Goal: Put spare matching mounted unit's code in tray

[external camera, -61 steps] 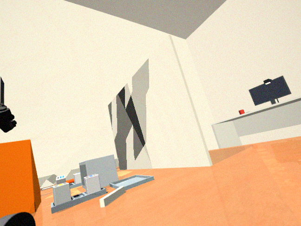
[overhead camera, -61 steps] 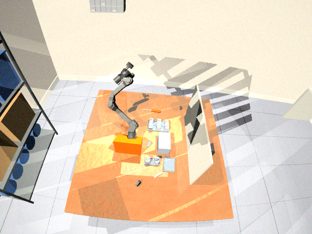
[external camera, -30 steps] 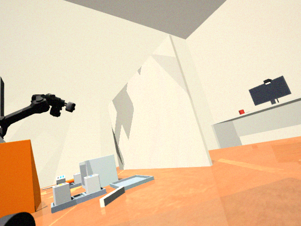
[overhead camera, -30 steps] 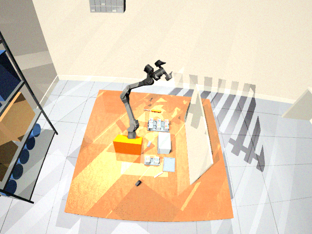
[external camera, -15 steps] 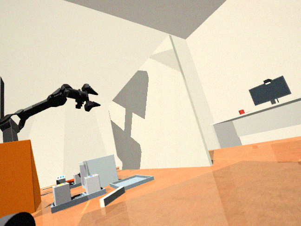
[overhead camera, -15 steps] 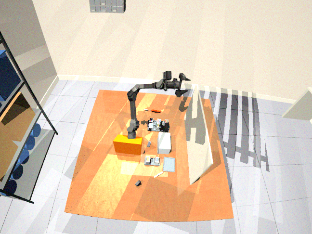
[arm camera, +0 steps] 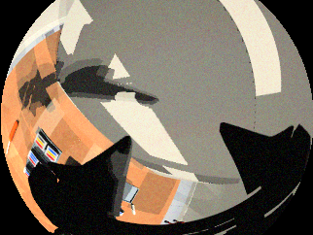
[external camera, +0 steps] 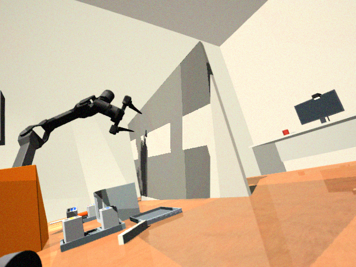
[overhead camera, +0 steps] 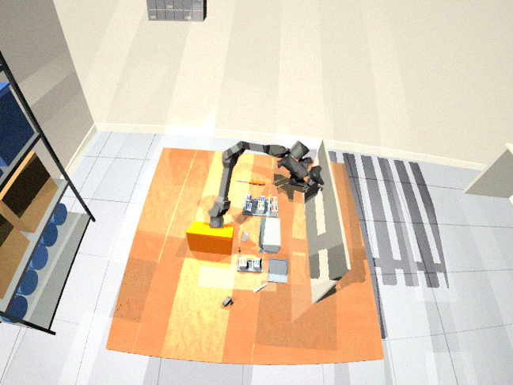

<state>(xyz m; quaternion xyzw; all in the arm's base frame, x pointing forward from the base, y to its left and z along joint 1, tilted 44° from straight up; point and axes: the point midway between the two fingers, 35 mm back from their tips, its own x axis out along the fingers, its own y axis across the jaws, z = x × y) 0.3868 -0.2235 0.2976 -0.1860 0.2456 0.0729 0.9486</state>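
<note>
Nearest, on the orange worktop, a loose white bar lies beside a rack of two spares. Just behind sits the shallow grey tray, holding nothing, then the grey mounted unit. Farther back stands a second rack of spares. Beyond, the pincer hangs high near the tall white panel, fingers spread wide, gripping nothing.
</note>
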